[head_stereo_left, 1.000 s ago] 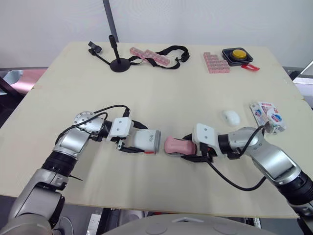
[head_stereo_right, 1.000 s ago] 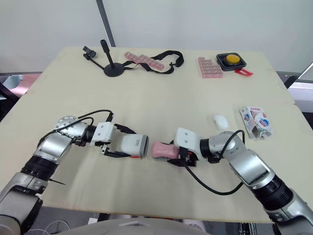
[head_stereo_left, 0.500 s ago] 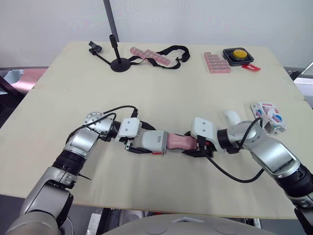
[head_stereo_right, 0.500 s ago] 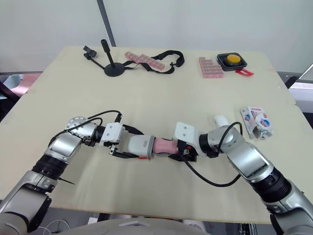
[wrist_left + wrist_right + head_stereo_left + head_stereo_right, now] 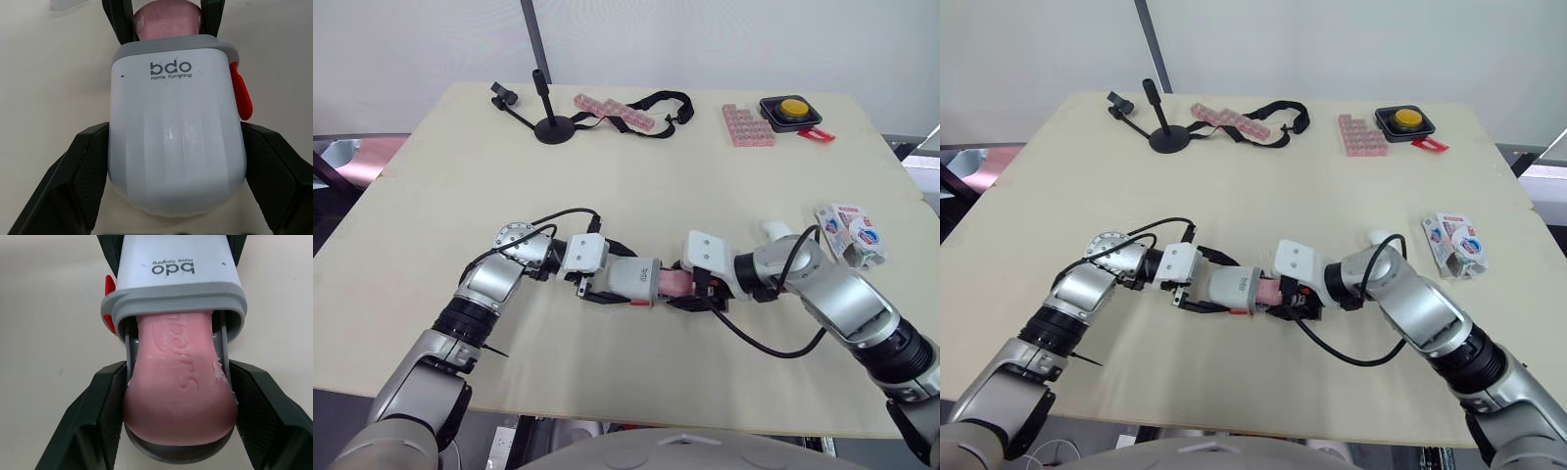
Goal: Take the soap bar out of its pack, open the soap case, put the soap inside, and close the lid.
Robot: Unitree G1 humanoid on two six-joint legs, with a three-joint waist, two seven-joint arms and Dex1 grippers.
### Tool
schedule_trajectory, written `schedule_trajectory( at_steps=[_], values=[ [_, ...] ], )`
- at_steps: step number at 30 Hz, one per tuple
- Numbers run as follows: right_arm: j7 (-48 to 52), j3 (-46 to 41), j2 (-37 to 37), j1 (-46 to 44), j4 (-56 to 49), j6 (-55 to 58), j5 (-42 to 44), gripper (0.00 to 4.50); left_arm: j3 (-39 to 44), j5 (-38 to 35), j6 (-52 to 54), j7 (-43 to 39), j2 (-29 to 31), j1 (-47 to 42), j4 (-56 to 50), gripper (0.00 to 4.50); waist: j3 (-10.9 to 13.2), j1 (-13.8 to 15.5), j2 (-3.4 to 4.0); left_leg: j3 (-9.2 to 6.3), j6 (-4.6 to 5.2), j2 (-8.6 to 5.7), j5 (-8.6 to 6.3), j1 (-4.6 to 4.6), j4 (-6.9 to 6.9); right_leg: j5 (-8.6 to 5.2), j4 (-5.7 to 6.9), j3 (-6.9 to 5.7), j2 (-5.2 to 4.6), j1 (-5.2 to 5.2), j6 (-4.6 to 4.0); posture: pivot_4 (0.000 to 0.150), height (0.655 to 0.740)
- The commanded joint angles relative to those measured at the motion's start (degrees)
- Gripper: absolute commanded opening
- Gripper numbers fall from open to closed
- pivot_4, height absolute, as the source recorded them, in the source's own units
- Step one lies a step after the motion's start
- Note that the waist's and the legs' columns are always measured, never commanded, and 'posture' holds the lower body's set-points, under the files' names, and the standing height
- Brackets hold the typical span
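Now my left gripper (image 5: 175, 132) is pressed on both sides of the white shell (image 5: 631, 280) of the soap case, low over the worktop (image 5: 636, 186), and my right gripper (image 5: 178, 369) pinches the grey tray (image 5: 178, 453) with the pink soap bar (image 5: 178, 396) lying on it. The front end of the tray and the soap is inside the mouth of the shell, while the rounded back part is outside, between my right fingers. The torn soap pack (image 5: 850, 233) lies well apart, near the right edge of the worktop, so I judge the unpacking is done and the step in hand is closing the case by sliding the tray home. To do it well, I think both wrists should stay on one line, so that the tray rails enter straight and do not jam at the grey rim of the shell. The soap looks a little crumbled at one side, so the push should be slow and go through the tray, not the soap. My right fingers will meet the shell rim before the tray is fully in; the last part may need a push on the tray's end. The red tab (image 5: 242, 95) on the shell's side must stay free of my left fingers.
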Motion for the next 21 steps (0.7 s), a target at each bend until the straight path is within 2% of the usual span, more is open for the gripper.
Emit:
schedule_trajectory(
  at_steps=[1, 8, 10, 13, 21],
  values=[
    [-0.42, -0.02, 0.85, -2.5, -1.33, -0.24, 0.39, 2.8, -0.34, 0.7, -0.32, 0.9, -0.52, -1.1, -0.51, 3.47, 0.0, -0.02, 0.0, 0.0, 0.0, 0.0, 0.0, 0.01, 0.0, 0.0, 0.01, 0.0, 0.0, 0.0, 0.0, 0.15, 0.7385],
    [-1.1, -0.41, 1.85, -3.15, -2.12, 2.01, 1.74, 2.8, -0.44, 1.06, -0.16, 1.32, -1.22, -1.23, -0.47, 3.47, 0.0, 0.07, 0.0, 0.0, 0.0, 0.0, 0.0, 0.0, 0.0, 0.0, 0.01, 0.0, 0.0, 0.0, 0.0, 0.15, 0.7385],
    [-0.8, -0.81, 1.69, -2.88, -2.71, 2.43, 2.32, 3.65, -0.37, 1.09, -0.11, 1.3, -1.28, -1.18, -0.45, 3.47, 0.0, 0.08, 0.0, 0.0, 0.0, 0.0, 0.0, 0.0, 0.0, 0.0, 0.01, 0.01, 0.0, 0.0, 0.0, 0.15, 0.7385],
    [-0.72, -1.54, 1.42, -2.57, -3.33, 2.96, 3.06, 4.47, -0.29, 1.13, -0.05, 1.3, -1.32, -1.17, -0.36, 3.47, 0.0, 0.08, 0.0, 0.0, 0.0, 0.01, 0.0, 0.0, 0.0, 0.0, 0.01, 0.0, 0.0, 0.0, 0.0, 0.15, 0.7385],
    [-1.01, -4.06, -1.14, -0.46, -4.49, 1.56, 4.2, 4.47, -0.33, 1.37, 0.06, 1.48, -1.6, -1.01, -0.15, 3.47, 0.0, 0.38, 0.0, 0.0, 0.0, 0.0, 0.0, 0.0, 0.0, 0.0, 0.01, 0.01, 0.0, 0.0, 0.0, 0.15, 0.7385]
  ],
)
